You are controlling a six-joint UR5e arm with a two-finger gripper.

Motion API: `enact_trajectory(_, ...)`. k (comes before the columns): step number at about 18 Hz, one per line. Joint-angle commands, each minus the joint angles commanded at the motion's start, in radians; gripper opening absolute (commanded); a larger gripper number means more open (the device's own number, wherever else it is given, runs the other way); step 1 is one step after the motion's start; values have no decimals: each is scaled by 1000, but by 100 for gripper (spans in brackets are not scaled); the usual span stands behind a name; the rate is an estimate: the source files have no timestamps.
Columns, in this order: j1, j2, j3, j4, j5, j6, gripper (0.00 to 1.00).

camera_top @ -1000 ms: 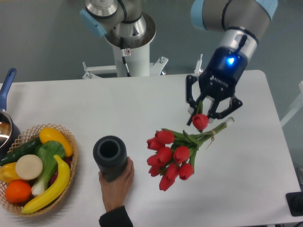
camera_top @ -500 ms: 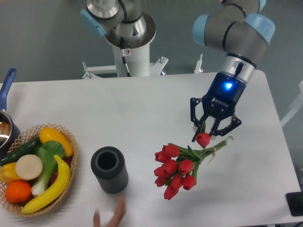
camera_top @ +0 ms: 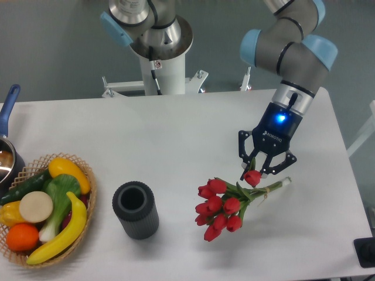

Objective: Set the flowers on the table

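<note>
The flowers (camera_top: pixel 224 208), a bunch of red tulips with green stems tied with twine, are at the right middle of the white table (camera_top: pixel 146 140). The heads point to the front left and the stem ends (camera_top: pixel 283 183) point right. My gripper (camera_top: pixel 263 174) comes down from above and is closed on the bunch near the twine, with one tulip head (camera_top: pixel 252 178) between its fingers. The bunch hangs clear of the tabletop.
A dark grey ribbed vase (camera_top: pixel 136 209) stands upright at the front middle. A wicker basket (camera_top: pixel 88 181) of fruit and vegetables sits at the front left, with a pot (camera_top: pixel 6 153) behind it. The arm's base (camera_top: pixel 157 52) is behind the table. A black object (camera_top: pixel 366 252) sits beyond the front right corner.
My gripper has lowered the flowers toward the table. The person's hand that held the vase has gone out of view. The vase stands alone.
</note>
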State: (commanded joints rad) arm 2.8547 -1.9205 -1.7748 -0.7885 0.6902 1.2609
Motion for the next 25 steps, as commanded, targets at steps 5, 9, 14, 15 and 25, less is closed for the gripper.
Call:
enact_trajectory(5,-3,-21,-3,2,12,11,35)
enact_trajectory(9,-2,-31,-2,2,38,46,39)
enact_trajectory(14,9,-18,75,3,148,149,100)
enact_trajectory(15,9,-20,95,3,184,149,100)
enact_trajectory(25,11,-2,150,-5,497,333,100)
